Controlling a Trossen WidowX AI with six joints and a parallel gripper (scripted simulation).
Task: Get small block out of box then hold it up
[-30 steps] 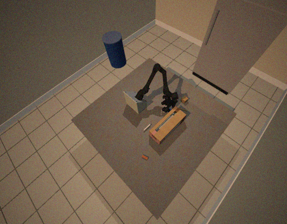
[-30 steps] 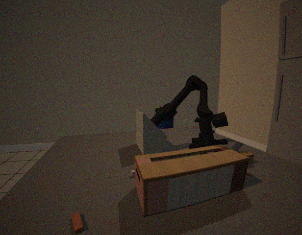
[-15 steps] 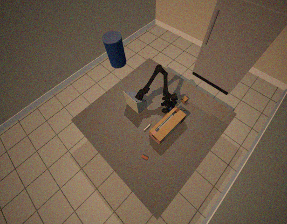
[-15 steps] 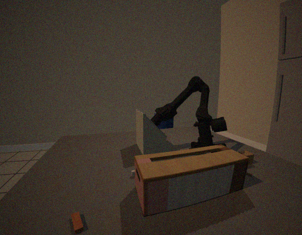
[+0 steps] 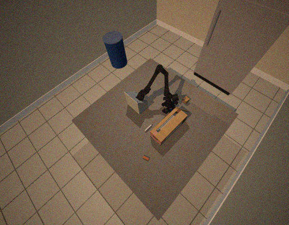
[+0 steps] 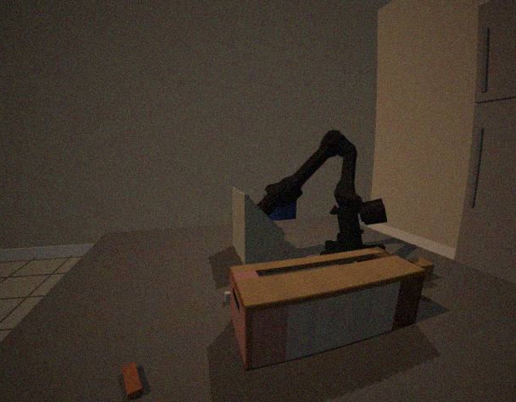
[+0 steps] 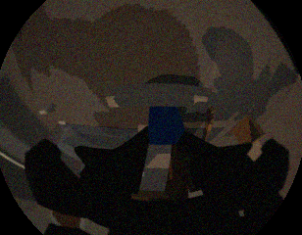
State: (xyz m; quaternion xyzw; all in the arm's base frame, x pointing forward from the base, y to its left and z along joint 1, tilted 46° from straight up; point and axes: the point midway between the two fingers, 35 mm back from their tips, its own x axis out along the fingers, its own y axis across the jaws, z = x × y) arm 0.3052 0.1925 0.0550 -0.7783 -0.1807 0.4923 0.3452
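Note:
The tan box [image 5: 175,120] [image 6: 336,279] with a slot in its top and a clear front lies on the table. My gripper [image 5: 168,109] [image 7: 162,128] is low at the box's far end, next to the table top; in the exterior view the box hides its fingers. In the wrist view a small blue block [image 7: 165,120] sits between the fingers, which are shut on it. The table surface lies just under it.
A grey wedge [image 5: 137,104] [image 6: 260,235] stands by the arm's base. A small orange block [image 5: 146,157] [image 6: 131,379], a white stick [image 5: 148,127] and a tan block [image 5: 186,99] [image 6: 424,265] lie on the table. A blue barrel [image 5: 114,49] and a tall cabinet [image 5: 236,43] stand off the table.

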